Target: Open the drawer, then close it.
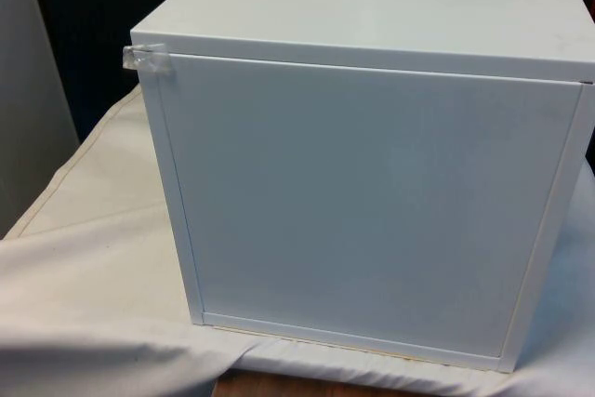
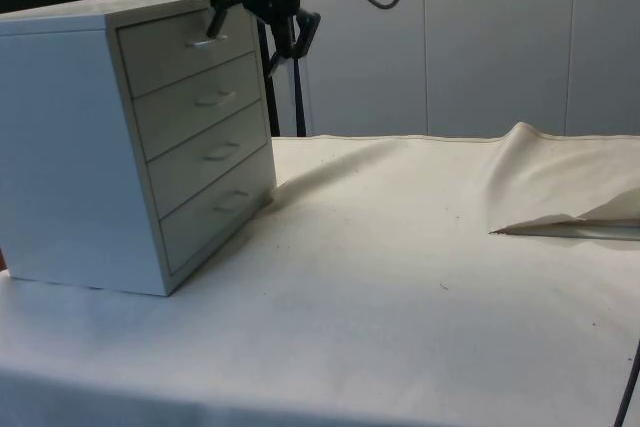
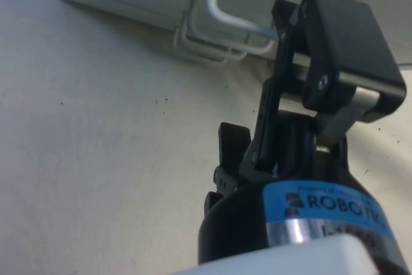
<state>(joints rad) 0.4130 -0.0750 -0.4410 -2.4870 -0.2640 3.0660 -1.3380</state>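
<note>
A white chest of drawers [image 2: 70,147] stands on the cloth, and its plain back [image 1: 372,202] faces the front view. It has several drawers stacked one above another, all looking flush. The top drawer [image 2: 180,47] carries a thin metal handle [image 2: 205,43], also seen close up as handle [image 3: 235,20]. My black gripper [image 2: 255,27] hovers at that top drawer, open with its fingers spread wide. One fingertip [image 3: 283,43] rests against the handle bar, and the other finger [image 3: 232,146] hangs well away from the drawer front. Nothing is clamped between them.
The white cloth [image 2: 400,277] stretches wide and flat before the drawer fronts. A raised fold of cloth [image 2: 560,197] lies at the side view's right. A scrap of clear tape [image 1: 146,59] sticks to the chest's upper back corner.
</note>
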